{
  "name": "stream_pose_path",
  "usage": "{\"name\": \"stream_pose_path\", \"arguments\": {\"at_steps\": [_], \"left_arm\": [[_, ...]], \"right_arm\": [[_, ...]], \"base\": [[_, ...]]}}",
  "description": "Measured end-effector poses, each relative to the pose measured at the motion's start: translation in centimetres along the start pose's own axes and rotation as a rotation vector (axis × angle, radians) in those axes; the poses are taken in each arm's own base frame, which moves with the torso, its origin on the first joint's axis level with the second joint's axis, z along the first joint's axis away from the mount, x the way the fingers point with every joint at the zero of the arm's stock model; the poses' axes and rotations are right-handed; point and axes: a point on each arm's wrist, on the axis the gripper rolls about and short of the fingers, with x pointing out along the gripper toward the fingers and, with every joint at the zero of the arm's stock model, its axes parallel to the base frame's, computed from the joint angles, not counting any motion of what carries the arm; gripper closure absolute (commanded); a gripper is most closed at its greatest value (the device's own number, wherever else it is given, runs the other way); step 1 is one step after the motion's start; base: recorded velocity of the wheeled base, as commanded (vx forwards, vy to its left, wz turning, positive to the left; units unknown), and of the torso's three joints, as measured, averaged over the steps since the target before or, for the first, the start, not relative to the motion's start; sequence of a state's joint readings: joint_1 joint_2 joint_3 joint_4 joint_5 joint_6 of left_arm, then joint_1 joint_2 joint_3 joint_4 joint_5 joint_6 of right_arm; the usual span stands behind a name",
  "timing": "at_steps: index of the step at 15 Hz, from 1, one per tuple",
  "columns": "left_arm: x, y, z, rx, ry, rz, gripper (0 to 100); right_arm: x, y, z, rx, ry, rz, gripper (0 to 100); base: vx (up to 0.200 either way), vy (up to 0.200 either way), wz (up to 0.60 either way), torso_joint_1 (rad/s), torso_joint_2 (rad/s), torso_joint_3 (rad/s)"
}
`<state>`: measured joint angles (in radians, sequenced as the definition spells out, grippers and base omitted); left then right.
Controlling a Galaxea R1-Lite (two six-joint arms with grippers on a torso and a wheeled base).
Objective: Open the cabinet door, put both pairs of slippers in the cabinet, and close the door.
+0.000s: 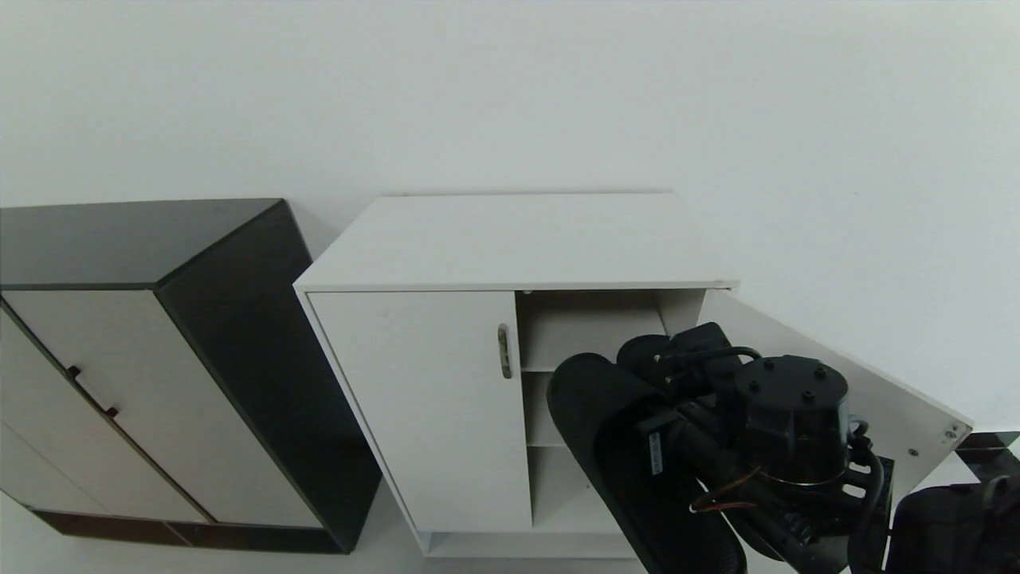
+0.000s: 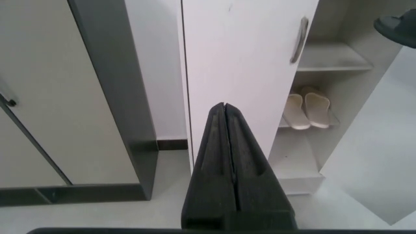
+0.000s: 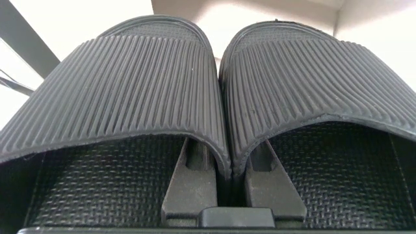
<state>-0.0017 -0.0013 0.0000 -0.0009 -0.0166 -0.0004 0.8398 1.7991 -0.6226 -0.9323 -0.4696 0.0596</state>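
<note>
**Second pair held at the open cabinet; first pair shelved**

The white laminate two-door cabinet point(image 1: 510, 239) stands with its right-hand door point(image 1: 876, 399) swung wide. Its left-hand door point(image 1: 414, 399), with a slim metal handle point(image 1: 504, 351), is shut. That leaves the right bay clear for loading.

The pair of cream open-toe slippers point(image 2: 309, 109) lies side by side on a middle shelf, below the upper shelf point(image 2: 331, 58) and above the floor panel.

The pair of black ribbed rubber slippers point(image 3: 156, 84) is carried by the right gripper point(image 3: 227, 172). One finger is inside each slipper and the two inner walls are pinched together between them, so a single grasp carries both.

The pair hangs tilted in front of the open bay, beside the upper shelf, and appears to be outside the cabinet.

The left gripper point(image 2: 224, 123) has its fingers pressed flat together with nothing between them. It is low and back from the shut door, near the dark-sided cabinet with pale doors point(image 1: 239, 319), and well away from the loading path.

Judgement: the door is open and one pair is stowed. The black pair needs a free shelf, and its tilt risks catching a shelf edge. Closing the door remains.
</note>
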Motion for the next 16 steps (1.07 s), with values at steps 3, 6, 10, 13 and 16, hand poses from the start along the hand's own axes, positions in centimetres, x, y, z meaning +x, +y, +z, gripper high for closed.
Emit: {"name": "stream_pose_path", "arguments": {"at_steps": [3,6,10,13,16], "left_arm": [[0.00,0.00,0.00,0.000,0.000,0.000,100],[0.00,0.00,0.00,0.000,0.000,0.000,100],[0.00,0.00,0.00,0.000,0.000,0.000,100],[0.00,0.00,0.00,0.000,0.000,0.000,100],[0.00,0.00,0.00,0.000,0.000,0.000,100]], "right_arm": [[0.02,0.01,-0.03,-0.001,0.001,0.000,100],[0.04,0.03,-0.03,0.000,0.001,0.001,100],[0.02,0.00,0.13,-0.001,-0.011,-0.006,100],[-0.08,-0.05,0.20,0.005,-0.034,-0.006,100],[-0.08,-0.06,-0.09,0.001,-0.025,-0.005,100]], "base": [[0.000,0.000,0.00,-0.203,0.51,0.315],[0.000,0.000,0.00,-0.180,0.50,0.318],[0.000,0.000,0.00,-0.159,0.48,0.319],[0.000,0.000,0.00,-0.136,0.47,0.333],[0.000,0.000,0.00,-0.102,0.46,0.349]]}}
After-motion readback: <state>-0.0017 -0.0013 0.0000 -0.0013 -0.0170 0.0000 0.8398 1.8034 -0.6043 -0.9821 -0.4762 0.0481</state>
